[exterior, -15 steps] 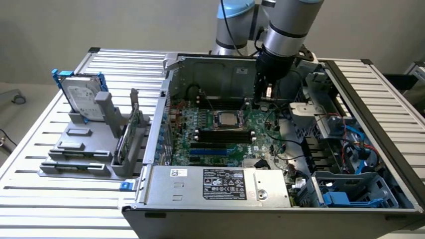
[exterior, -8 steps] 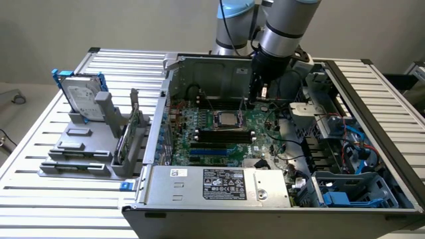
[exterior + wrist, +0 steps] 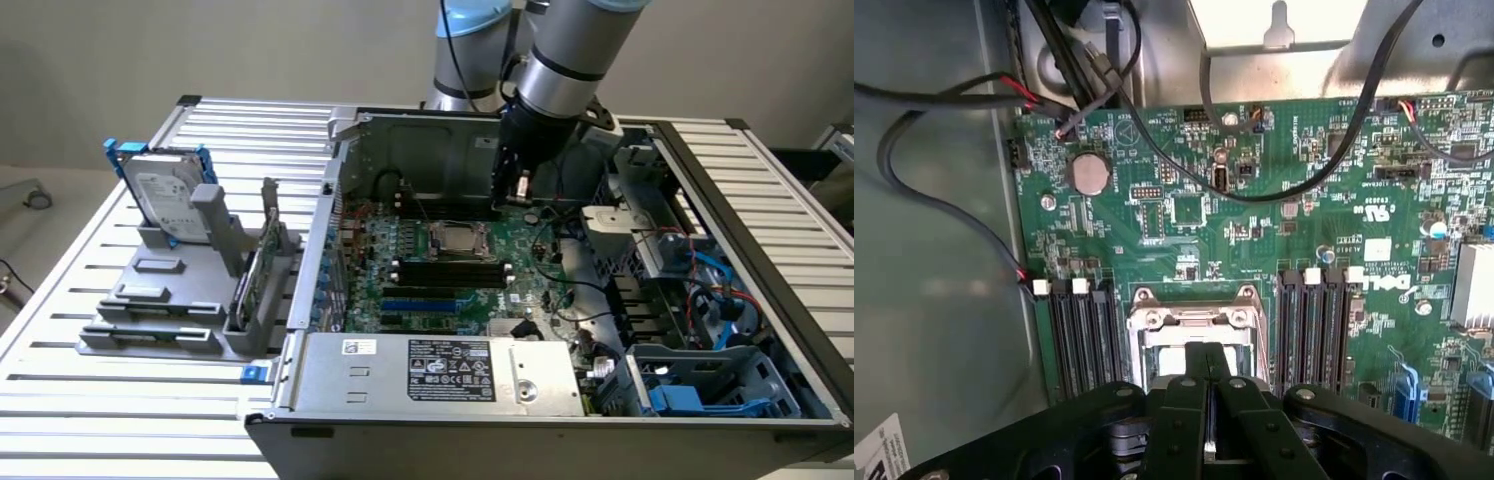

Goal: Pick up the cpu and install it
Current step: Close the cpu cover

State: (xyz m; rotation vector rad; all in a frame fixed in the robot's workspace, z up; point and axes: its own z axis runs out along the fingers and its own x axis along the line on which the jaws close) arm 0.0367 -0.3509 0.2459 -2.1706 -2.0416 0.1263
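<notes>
An open computer case [image 3: 534, 455] is seen on a slatted metal table [image 3: 80, 400], with the gripper [image 3: 522, 195] poised over the motherboard's [image 3: 534, 270] far edge, just beyond the metal-framed processor socket [image 3: 461, 238], and a blue-framed hard drive [image 3: 167, 190] stood upright in a grey fixture [image 3: 174, 300] at the exterior view's left.

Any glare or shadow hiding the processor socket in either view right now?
Wrist view: white glare on the case wall, socket evenly lit, its near edge hidden behind the dark claw. Exterior view: soft even light, socket unshaded, no glare.
</notes>
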